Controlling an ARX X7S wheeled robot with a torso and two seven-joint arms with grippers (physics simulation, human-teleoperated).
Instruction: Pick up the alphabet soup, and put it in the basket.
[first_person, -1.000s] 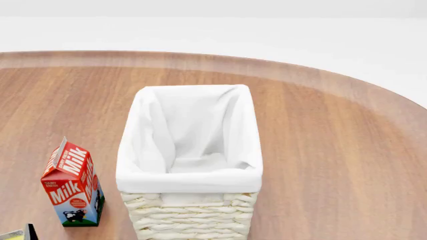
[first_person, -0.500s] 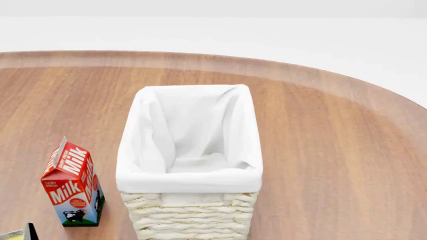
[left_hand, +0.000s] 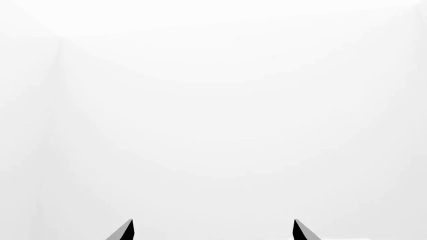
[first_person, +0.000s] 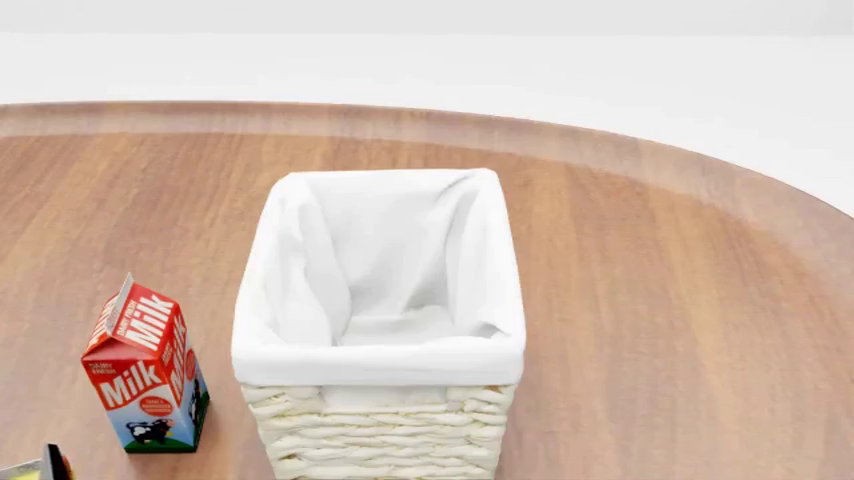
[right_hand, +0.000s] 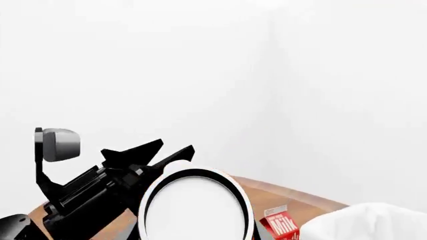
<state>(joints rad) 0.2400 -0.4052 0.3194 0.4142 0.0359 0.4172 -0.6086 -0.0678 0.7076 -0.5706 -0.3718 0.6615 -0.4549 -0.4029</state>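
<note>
The alphabet soup showed in the right wrist view; the basket (first_person: 379, 358) stood empty. Our left gripper (left_hand: 213, 232) held its fingers apart, the right gripper held the soup can. Reaching blindly, we could knock over the milk carton (first_person: 144, 372).

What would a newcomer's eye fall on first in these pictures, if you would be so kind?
First, the basket, tall, woven, with white cloth folded over its rim, standing mid-table in the head view and empty as far as one can see. Next, the red milk carton upright to its left on the round wooden table. The soup can is in the right gripper.
</note>
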